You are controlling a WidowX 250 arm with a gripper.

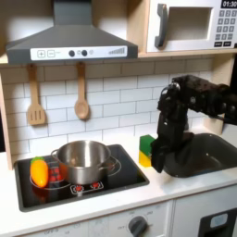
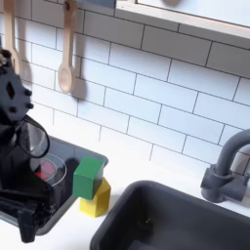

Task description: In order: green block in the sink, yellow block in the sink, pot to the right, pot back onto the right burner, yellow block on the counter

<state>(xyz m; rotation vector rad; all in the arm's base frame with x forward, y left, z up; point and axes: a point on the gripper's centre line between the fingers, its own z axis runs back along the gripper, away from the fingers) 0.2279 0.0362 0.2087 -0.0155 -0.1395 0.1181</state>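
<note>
Bright-green cube block [image 2: 89, 177] sits stacked on the small yellow cube block [image 2: 96, 200], both on the cream-white desk [image 1: 111, 199] between the black cooktop [image 1: 93, 185] and the dark grey sink [image 2: 186, 220]. Shiny steel pot [image 1: 83, 159] rests on the cooktop's right burner in the first exterior view. Black claw [image 1: 157, 167] hangs just beside the blocks; its opening cannot be made out.
</note>
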